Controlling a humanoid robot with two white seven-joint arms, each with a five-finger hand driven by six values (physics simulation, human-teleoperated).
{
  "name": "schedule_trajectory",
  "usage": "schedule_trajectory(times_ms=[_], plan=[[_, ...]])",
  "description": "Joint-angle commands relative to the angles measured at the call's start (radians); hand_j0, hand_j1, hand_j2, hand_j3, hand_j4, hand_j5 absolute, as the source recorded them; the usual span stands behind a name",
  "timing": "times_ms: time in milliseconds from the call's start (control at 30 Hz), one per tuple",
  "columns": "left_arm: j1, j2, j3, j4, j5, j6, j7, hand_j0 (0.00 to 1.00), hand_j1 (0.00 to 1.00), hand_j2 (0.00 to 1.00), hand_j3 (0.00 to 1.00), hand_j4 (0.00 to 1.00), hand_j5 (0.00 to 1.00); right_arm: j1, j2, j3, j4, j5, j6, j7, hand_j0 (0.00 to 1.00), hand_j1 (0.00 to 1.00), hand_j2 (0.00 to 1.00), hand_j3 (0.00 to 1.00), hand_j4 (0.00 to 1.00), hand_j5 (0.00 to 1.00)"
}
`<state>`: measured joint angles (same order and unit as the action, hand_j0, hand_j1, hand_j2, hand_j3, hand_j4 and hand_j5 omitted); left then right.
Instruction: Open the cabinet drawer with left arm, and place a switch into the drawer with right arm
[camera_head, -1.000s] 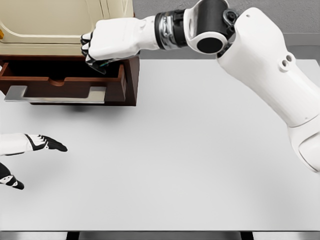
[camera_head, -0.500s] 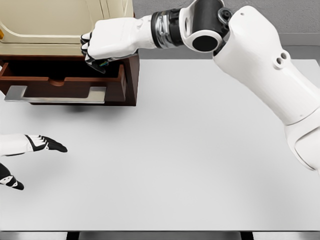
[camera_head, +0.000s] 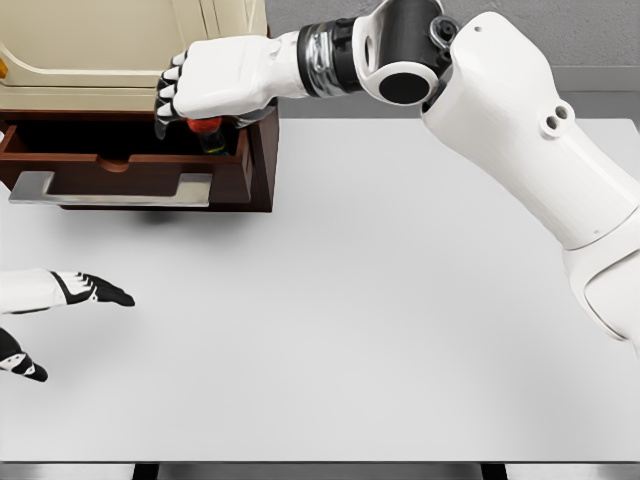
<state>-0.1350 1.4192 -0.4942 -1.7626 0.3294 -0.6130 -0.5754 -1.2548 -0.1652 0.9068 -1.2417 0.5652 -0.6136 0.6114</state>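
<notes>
The brown cabinet drawer (camera_head: 140, 176) stands pulled out at the upper left, with a flat metal handle (camera_head: 110, 189) across its front. My right hand (camera_head: 185, 105) hovers over the drawer's right end with its fingers uncurled. Just under the palm is the switch (camera_head: 209, 131), a dark body with a red top, inside the drawer's opening; no finger closes around it. My left hand (camera_head: 88, 288) rests low at the left edge above the table, fingers stretched out and holding nothing, well in front of the drawer.
The cream cabinet body (camera_head: 110, 45) rises above the drawer at the back left. The white table (camera_head: 400, 330) spreads in front and to the right. My right arm (camera_head: 520, 130) crosses the upper right.
The right hand's fingers have uncurled from a fist, and the red-topped switch now shows below the palm in the drawer. The left hand has not moved.
</notes>
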Motion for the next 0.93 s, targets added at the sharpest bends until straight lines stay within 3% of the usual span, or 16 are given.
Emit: schedule_trajectory(times_ms=[0,200,267,333,400,433,500,600,733,800,900], plan=[[0.0,0.003,0.0,0.0,0.007,0.002,0.0,1.0,1.0,1.0,1.0,1.0,1.0,0.0,0.0,-0.002,-0.01,0.001,0.003,-0.001,1.0,1.0,1.0,1.0,1.0,1.0],[0.0,0.003,0.0,0.0,0.008,0.002,0.002,1.0,1.0,1.0,1.0,1.0,1.0,-0.002,-0.005,-0.011,-0.071,0.001,0.003,-0.001,1.0,1.0,1.0,1.0,1.0,1.0],[0.0,0.003,0.0,0.0,0.008,0.002,0.002,1.0,1.0,1.0,1.0,1.0,1.0,0.005,-0.014,-0.014,-0.117,-0.002,0.003,-0.001,1.0,1.0,1.0,1.0,1.0,1.0],[0.0,0.004,0.0,0.0,0.008,0.002,0.002,1.0,1.0,1.0,1.0,1.0,1.0,0.032,-0.08,-0.04,-0.219,-0.005,0.003,-0.001,1.0,1.0,1.0,1.0,1.0,1.0],[0.002,0.006,0.0,0.0,0.007,0.002,0.003,1.0,1.0,1.0,1.0,1.0,1.0,0.118,-0.201,-0.12,-0.377,-0.007,0.003,-0.001,1.0,1.0,1.0,1.0,1.0,1.0],[0.002,0.006,-0.001,0.0,0.007,0.002,0.003,1.0,1.0,1.0,1.0,1.0,1.0,0.164,-0.25,-0.196,-0.421,-0.008,0.003,-0.001,1.0,1.0,1.0,1.0,1.0,1.0],[0.002,0.006,-0.001,0.0,0.008,0.002,0.003,1.0,1.0,1.0,1.0,1.0,1.0,0.253,-0.335,-0.348,-0.461,-0.024,0.003,-0.001,1.0,1.0,1.0,1.0,1.0,1.0],[0.002,0.006,-0.001,0.0,0.008,0.002,0.003,1.0,1.0,1.0,1.0,1.0,1.0,0.339,-0.435,-0.575,-0.484,-0.168,0.003,-0.001,1.0,1.0,1.0,1.0,1.0,1.0],[0.002,0.006,-0.001,0.0,0.008,0.002,0.003,1.0,1.0,1.0,1.0,1.0,1.0,0.54,-0.474,-0.546,-0.467,-0.16,0.003,-0.001,1.0,1.0,1.0,1.0,1.0,1.0],[0.002,0.006,-0.001,0.0,0.007,0.002,0.003,1.0,1.0,1.0,1.0,1.0,1.0,0.56,-0.53,-0.456,-0.441,-0.159,0.003,-0.001,1.0,1.0,1.0,1.0,1.0,1.0],[0.002,0.006,-0.004,0.0,0.007,0.002,0.003,1.0,1.0,1.0,1.0,1.0,1.0,0.561,-0.534,-0.456,-0.426,-0.157,0.003,-0.001,1.0,1.0,1.0,1.0,1.0,1.0]])
